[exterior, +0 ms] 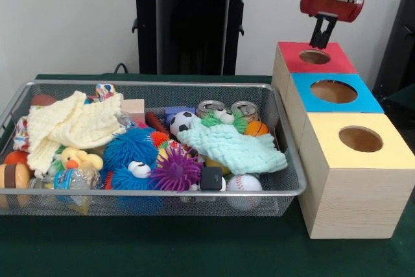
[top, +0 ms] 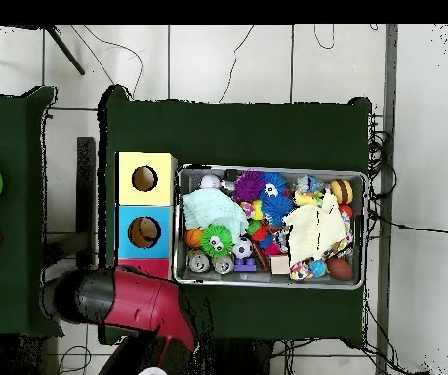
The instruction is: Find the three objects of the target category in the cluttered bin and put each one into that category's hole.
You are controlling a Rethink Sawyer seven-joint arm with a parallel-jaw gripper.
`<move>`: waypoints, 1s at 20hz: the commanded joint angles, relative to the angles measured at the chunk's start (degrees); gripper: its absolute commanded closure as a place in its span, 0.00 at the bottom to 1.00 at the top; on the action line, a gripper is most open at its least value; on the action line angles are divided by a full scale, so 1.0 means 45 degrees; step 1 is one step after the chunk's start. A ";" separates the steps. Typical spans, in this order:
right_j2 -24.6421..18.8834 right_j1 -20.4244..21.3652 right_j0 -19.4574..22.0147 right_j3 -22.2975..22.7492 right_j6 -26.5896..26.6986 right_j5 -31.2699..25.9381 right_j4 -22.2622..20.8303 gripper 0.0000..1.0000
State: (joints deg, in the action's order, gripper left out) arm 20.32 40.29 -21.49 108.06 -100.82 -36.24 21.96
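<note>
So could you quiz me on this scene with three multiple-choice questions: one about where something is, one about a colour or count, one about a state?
1. Where is the gripper?
A. Above the red box
B. Inside the wire bin
C. Above the yellow box

2. How many boxes with holes stand beside the bin?
A. Two
B. Three
C. Five

3. What is the gripper holding?
A. A baseball
B. A cloth
C. Nothing visible

Answers:
1. A, it hangs over the red box's hole.
2. B, red, blue and yellow.
3. C, nothing shows at its tips; the baseball lies in the bin.
</note>
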 commanded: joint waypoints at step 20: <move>-0.2094 0.0239 0.3553 -0.2078 0.1277 -0.1951 -0.2876 1.00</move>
State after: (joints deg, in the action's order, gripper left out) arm 18.41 40.91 -9.17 100.25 -100.82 -39.49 13.58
